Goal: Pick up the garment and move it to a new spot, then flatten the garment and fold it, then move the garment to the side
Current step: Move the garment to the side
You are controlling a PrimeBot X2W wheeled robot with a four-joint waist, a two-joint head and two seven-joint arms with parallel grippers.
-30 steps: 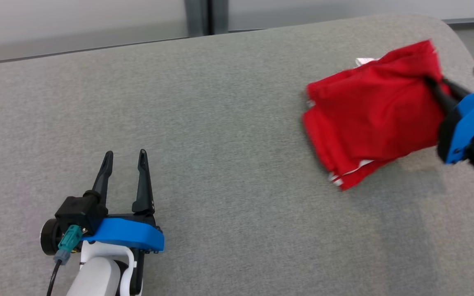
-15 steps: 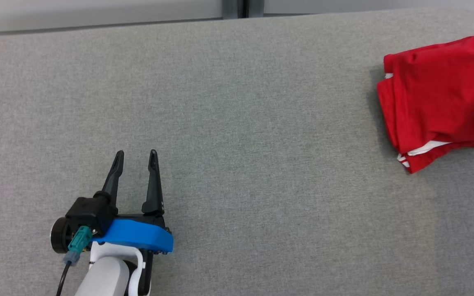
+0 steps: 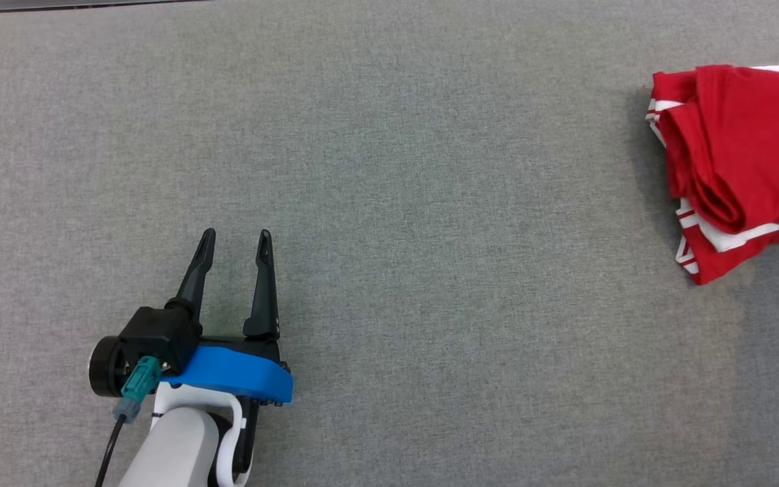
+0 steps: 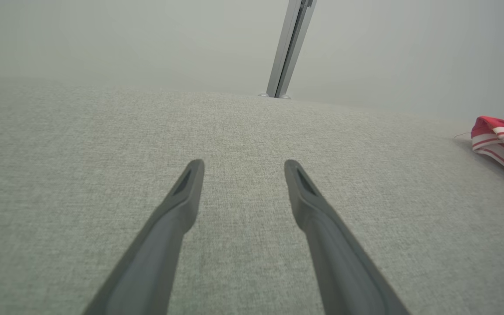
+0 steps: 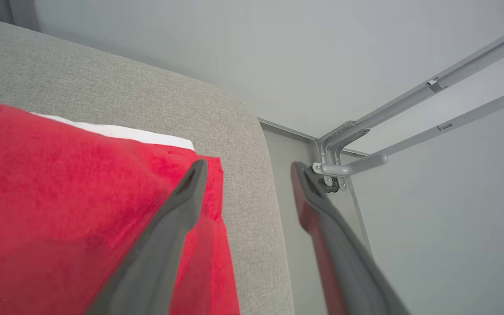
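Holding nothing, the right gripper (image 5: 248, 166) hangs with its two long dark fingers parted above the bunched red garment with white stripes (image 5: 59, 183), which lies near the rounded far right corner of the grey fabric-covered bench (image 5: 103, 87). The left gripper (image 3: 235, 237), likewise parted and empty, sits toward the bench's front left, well apart from the garment.

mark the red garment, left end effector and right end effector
red garment (image 3: 741, 135), head view, middle of the red cloth.
left end effector (image 3: 236, 233), head view, midway between its fingertips.
right end effector (image 5: 248, 164), right wrist view, midway between its fingertips.
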